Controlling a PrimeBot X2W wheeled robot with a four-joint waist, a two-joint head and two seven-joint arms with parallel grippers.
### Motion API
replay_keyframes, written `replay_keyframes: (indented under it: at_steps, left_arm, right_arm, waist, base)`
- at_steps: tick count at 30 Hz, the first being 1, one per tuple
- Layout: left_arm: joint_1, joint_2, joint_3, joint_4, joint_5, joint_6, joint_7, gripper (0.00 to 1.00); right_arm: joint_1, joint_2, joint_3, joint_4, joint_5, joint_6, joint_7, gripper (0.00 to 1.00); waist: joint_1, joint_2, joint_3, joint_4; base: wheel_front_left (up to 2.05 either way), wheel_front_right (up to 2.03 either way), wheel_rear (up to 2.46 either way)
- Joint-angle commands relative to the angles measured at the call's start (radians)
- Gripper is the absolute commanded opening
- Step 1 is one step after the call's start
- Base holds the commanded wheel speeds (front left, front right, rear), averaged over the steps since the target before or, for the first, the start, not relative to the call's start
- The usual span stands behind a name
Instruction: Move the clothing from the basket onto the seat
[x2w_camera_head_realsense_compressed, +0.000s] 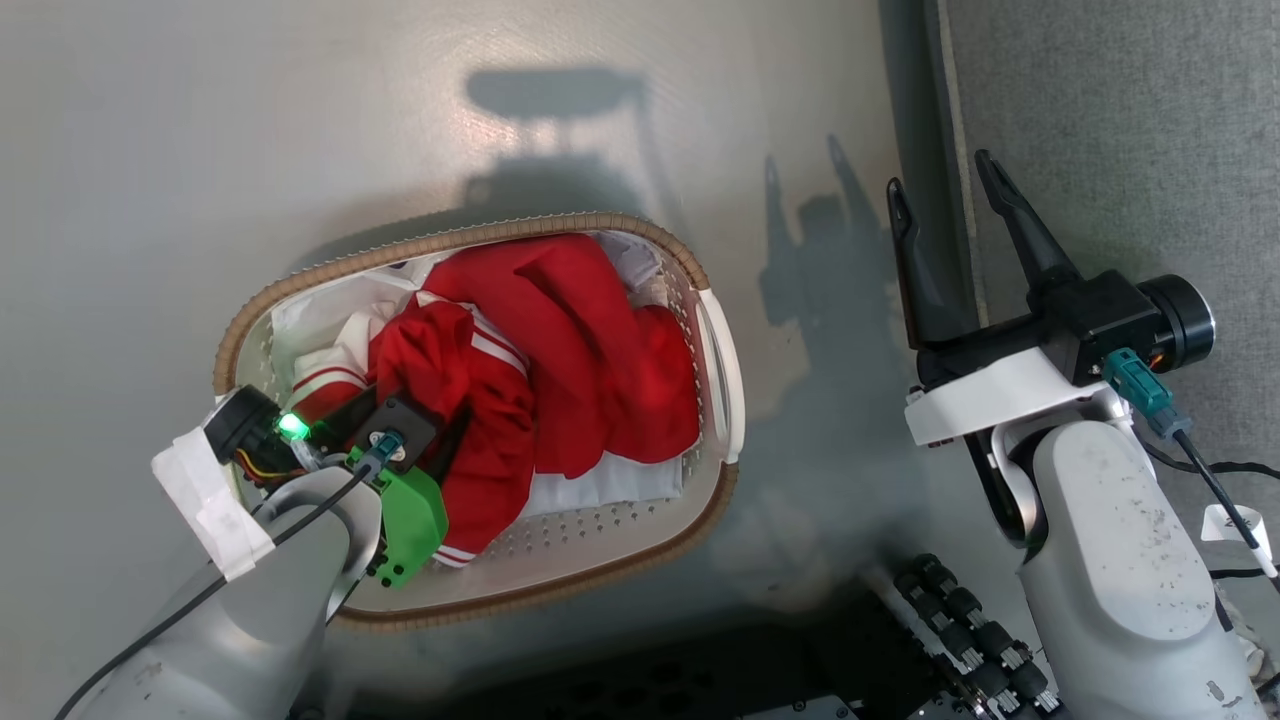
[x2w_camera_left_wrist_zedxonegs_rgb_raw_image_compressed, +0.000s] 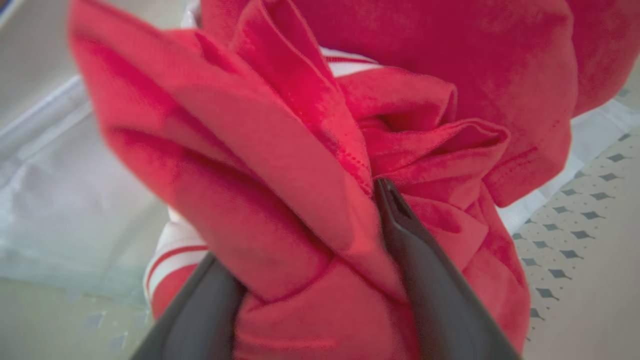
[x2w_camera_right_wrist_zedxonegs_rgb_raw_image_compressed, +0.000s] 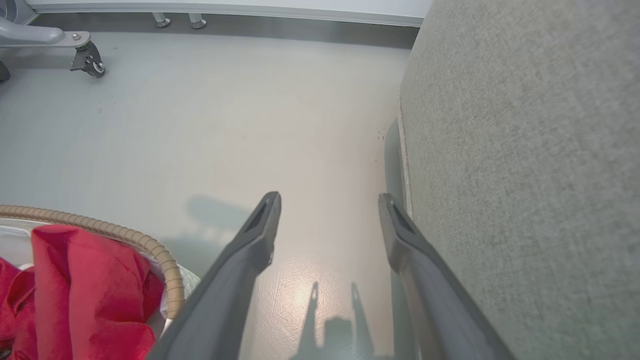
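I have my left gripper (x2w_camera_left_wrist_zedxonegs_rgb_raw_image_compressed: 327, 200) pushed down into the red clothes (x2w_camera_head_realsense_compressed: 560, 340). Its two fingers stand wide apart with a fat fold of red cloth between them. They are not squeezing it yet, as far as I can see. My right gripper (x2w_camera_head_realsense_compressed: 940, 178) is spread wide too and holds nothing. It hangs over the floor (x2w_camera_head_realsense_compressed: 200, 150), just beside the edge of the grey seat (x2w_camera_head_realsense_compressed: 1130, 150).

All the clothes are in the basket (x2w_camera_head_realsense_compressed: 300, 275), piled up in one big twisted heap. None are on the seat.

Here is what worries me. If I squeeze only a thin bit of the fold, it could slip out when I lift. The clothes look tangled together, so pulling one may drag another over the rim and drop it on the floor. The white liner (x2w_camera_head_realsense_compressed: 610, 490) lies right under the heap, and if I pinch it as well, the whole basket could come up or tip. My right arm is also between the basket and the seat, so the two arms might bump.
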Motion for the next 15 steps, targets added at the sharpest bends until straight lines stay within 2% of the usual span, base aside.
replay_keyframes:
  at_steps: [1,3,4,5,11,15]
  left_arm:
    - [-0.025,0.009,-0.009,0.005,-0.009,0.000,0.000,1.00]
    - [-0.024,0.011,-0.024,0.016,-0.027,0.000,0.000,1.00]
    - [-0.025,0.011,-0.036,0.019,-0.036,0.000,0.000,0.42]
    - [-0.027,0.014,-0.039,0.016,-0.043,0.000,0.000,0.00]
    - [0.001,0.022,-0.049,-0.003,-0.102,0.000,0.000,0.00]
    - [0.040,0.026,-0.057,-0.014,-0.128,0.000,0.000,0.00]
  right_arm:
    - [-0.006,-0.003,0.001,-0.001,0.006,-0.001,-0.005,1.00]
    - [-0.007,-0.004,0.003,0.003,0.011,-0.001,-0.005,1.00]
    - [-0.008,-0.003,0.005,0.006,0.012,-0.001,-0.005,1.00]
    - [-0.009,-0.004,0.006,0.008,0.013,-0.001,-0.005,1.00]
    - [-0.016,-0.004,0.014,0.025,0.016,-0.001,-0.005,1.00]
    - [-0.004,-0.004,0.023,0.046,0.021,-0.001,-0.005,1.00]
  waist:
    - [-0.0001,0.0000,0.015,-0.005]
    - [-0.0001,0.0000,0.017,-0.005]
    - [-0.0001,0.0000,0.016,-0.006]
    - [-0.0001,0.0000,0.014,-0.007]
    - [-0.0001,0.0000,-0.038,-0.009]
    - [-0.0001,0.0000,-0.119,-0.006]
  base:
    - [0.00,0.00,0.00]
    - [0.00,0.00,0.00]
    - [0.00,0.00,0.00]
    - [0.00,0.00,0.00]
    - [0.00,0.00,0.00]
    - [0.00,0.00,0.00]
